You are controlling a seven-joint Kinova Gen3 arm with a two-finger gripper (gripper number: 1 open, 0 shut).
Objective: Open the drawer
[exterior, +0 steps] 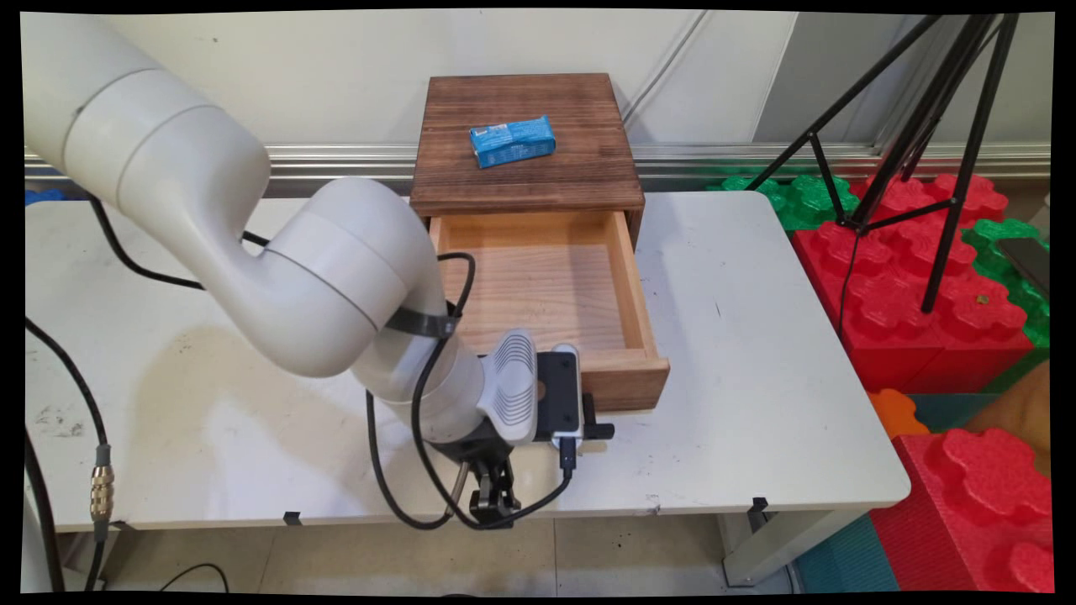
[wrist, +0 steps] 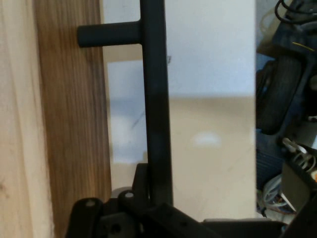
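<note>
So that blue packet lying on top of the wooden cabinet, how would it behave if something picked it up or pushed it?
The blue packet looks small and wrapped, so probably light. It lies flat on the wooden cabinet, so a push would likely slide it, not roll or tip it. The wrapper may be slightly slick and dent under a squeeze.

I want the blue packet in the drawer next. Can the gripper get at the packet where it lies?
Probably yes. The packet lies alone on the cabinet top, nothing over it. The gripper sits low at the drawer's handle, so the arm must rise and pass over the open drawer.
</note>
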